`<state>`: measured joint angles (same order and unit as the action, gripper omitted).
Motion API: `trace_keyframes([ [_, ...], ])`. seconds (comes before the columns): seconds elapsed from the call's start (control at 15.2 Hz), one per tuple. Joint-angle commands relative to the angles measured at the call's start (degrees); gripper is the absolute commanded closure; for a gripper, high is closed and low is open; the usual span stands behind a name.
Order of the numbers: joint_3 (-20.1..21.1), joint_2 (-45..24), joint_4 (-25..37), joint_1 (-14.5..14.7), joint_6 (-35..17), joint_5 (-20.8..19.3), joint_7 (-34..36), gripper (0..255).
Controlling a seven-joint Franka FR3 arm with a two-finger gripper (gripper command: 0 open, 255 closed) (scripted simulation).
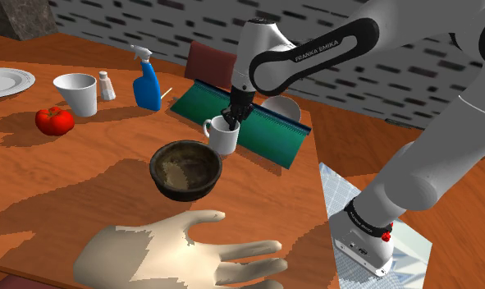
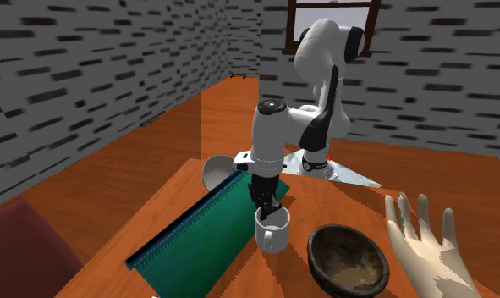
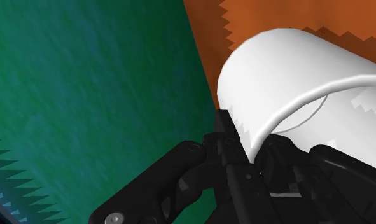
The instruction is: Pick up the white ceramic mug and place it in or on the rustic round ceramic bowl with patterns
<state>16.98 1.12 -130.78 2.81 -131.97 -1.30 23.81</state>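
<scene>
The black claw (image 1: 235, 116) hung straight down over the white mug (image 1: 224, 139) with its fingers dipped at the rim. In the wrist view one finger (image 3: 224, 135) pressed the outside of the mug's wall while the other sat inside it, so the claw was clenched on that wall. The mug stood upright with its handle toward the shoulder view's left. It was just beside the long edge of a green book (image 1: 269, 133) propped at a tilt on the wooden counter (image 1: 109, 156). Whether its base touched the counter could not be told.

The dark, round bowl (image 1: 185, 192) sat near the mug, toward the shoulder view's lower left, apart from it and with nothing inside. A large pale model hand (image 1: 175, 250) lay palm-down at the counter's near edge, beyond the bowl from the mug.

Farther off toward the shoulder view's left stood a blue spray bottle (image 1: 148, 84), a small shaker (image 1: 107, 85), a white cup (image 1: 76, 93) and a red tomato (image 1: 54, 120), with a white plate (image 1: 4, 80) at the far edge. A second, white bowl (image 1: 283, 107) sat behind the book.
</scene>
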Motion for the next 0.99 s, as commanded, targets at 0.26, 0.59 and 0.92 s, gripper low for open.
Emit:
trace_keyframes([
  [0.26, -0.18, 2.52, 2.23, -0.09, 4.62, 0.97, -0.87, 255],
  [0.59, -0.32, 4.28, 4.40, -0.09, 8.48, 1.59, -1.39, 255],
  [0.92, -0.48, 5.72, 6.87, -0.10, 12.33, 2.04, -1.80, 255],
])
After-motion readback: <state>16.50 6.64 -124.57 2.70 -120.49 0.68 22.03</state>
